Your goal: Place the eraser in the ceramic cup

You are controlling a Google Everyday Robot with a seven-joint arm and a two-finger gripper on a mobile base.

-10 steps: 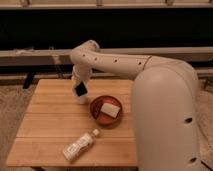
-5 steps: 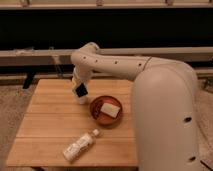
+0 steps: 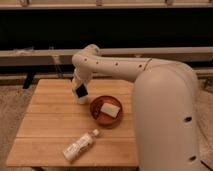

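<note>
Eraser (image 3: pixel 79 92) tilted at gripper (image 3: pixel 78 89) tip, just over ceramic cup (image 3: pixel 81 99), beside red-brown bowl (image 3: pixel 94 108); clamped or released, cannot tell.

Wooden slat tabletop (image 3: pixel 50 120). On it:
- ceramic cup (image 3: pixel 82 99), white, toward the back edge, left of centre
- red-brown bowl (image 3: pixel 98 118) just right of the cup, white block (image 3: pixel 111 109) inside
- clear plastic bottle (image 3: pixel 80 146) on its side near the front edge, cap end toward the bowl

Pincer (image 3: pixel 79 93) sits right over the cup.
</note>
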